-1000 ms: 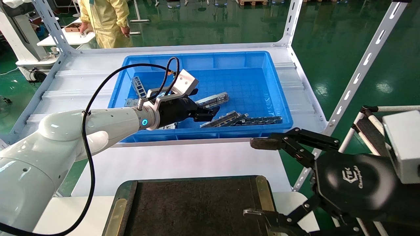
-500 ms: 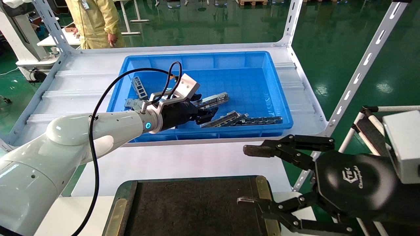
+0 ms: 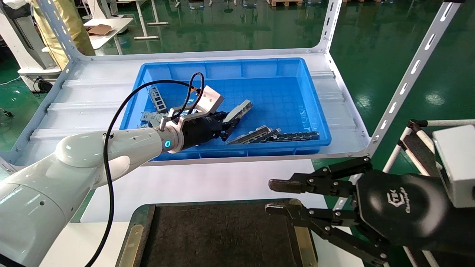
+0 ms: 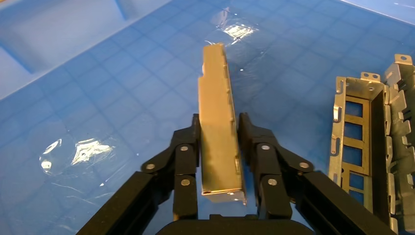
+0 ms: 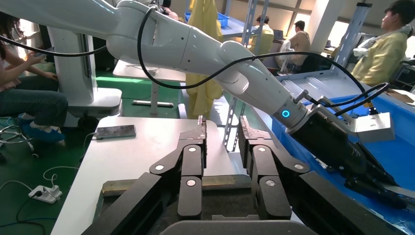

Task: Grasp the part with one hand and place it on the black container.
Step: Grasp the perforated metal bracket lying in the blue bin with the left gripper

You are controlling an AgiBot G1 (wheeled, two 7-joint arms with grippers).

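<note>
My left gripper [image 3: 225, 128] is inside the blue bin [image 3: 308, 107], shut on the part [image 3: 239, 110], a long grey metal bracket tilted up above the bin floor. In the left wrist view the part [image 4: 217, 117] sits between both fingers [image 4: 184, 152], sticking out past the fingertips. The black container [image 3: 219, 237] lies at the near edge, its floor bare. My right gripper [image 3: 272, 196] hovers over the container's right rim with a narrow gap between its fingers and holds nothing; it also shows in the right wrist view [image 5: 223, 134].
More brackets [image 3: 256, 134] and a dark slotted strip [image 3: 297, 136] lie at the bin's front; others [image 3: 156, 97] lie at its left. In the left wrist view a bracket [image 4: 357, 142] lies close beside the gripper. White shelf posts [image 3: 404, 83] stand at the right.
My left gripper has shut on the part and tilted it, so the part's far end now points up. My right gripper's fingers have closed from wide to a narrow gap.
</note>
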